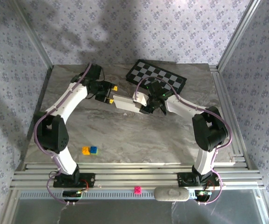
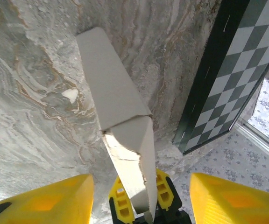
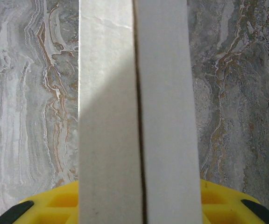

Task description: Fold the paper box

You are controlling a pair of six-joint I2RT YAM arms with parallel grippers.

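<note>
The paper box (image 1: pixel 125 103) is a folded strip of white cardboard held just over the marble table between my two grippers. My left gripper (image 1: pixel 111 94) is at its left end. In the left wrist view the paper box (image 2: pixel 111 88) runs in between the yellow fingers (image 2: pixel 46 200), which stand wide apart and clear of it; the left gripper (image 2: pixel 141 198) is open. My right gripper (image 1: pixel 149 105) is at the box's right end. In the right wrist view two cardboard layers of the paper box (image 3: pixel 106 116) lie pressed side by side over the yellow finger (image 3: pixel 223 200), with the right gripper (image 3: pixel 139 207) shut on them.
A black-and-white chessboard (image 1: pixel 158 77) lies tilted at the back, right behind the right gripper, and its edge (image 2: pixel 228 79) shows to the right in the left wrist view. Small yellow (image 1: pixel 85 150) and blue (image 1: pixel 93 150) cubes sit near the left arm's base. A pink cube (image 1: pixel 137 189) rests on the front rail.
</note>
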